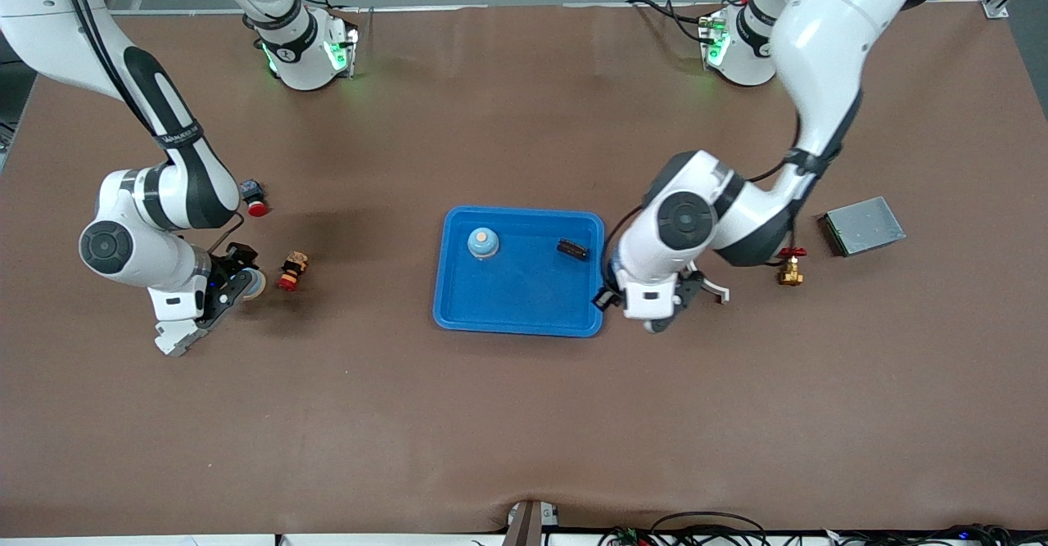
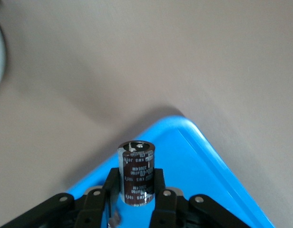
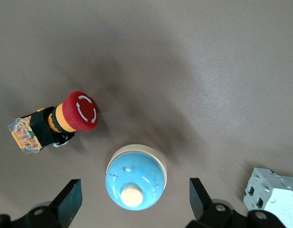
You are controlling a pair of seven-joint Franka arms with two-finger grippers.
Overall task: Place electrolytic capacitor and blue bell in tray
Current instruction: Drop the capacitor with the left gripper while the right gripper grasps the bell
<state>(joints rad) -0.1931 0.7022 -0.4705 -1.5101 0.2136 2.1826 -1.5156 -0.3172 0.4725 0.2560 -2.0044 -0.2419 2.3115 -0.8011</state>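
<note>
The bright-blue tray (image 1: 524,300) lies at the table's middle. In it sit a blue bell (image 1: 483,242) with a cream button and a small dark part (image 1: 572,249). My left gripper (image 1: 607,296) hangs over the tray's corner (image 2: 208,175) at the left arm's end. This left gripper (image 2: 135,183) is shut on an upright dark-brown electrolytic capacitor (image 2: 136,166) with a silver top. Toward the right arm's end, my right gripper (image 1: 246,280) stands open. Its fingers (image 3: 70,197) are apart on either side of a second blue bell (image 3: 135,175) (image 1: 255,282), not touching it.
A red emergency-stop button (image 1: 256,206) (image 3: 80,111) and a small dark part with a red cap (image 1: 292,272) lie beside the right gripper. A white block (image 3: 275,197) lies close to it. A brass valve with a red handle (image 1: 791,268) and a grey metal box (image 1: 864,225) lie toward the left arm's end.
</note>
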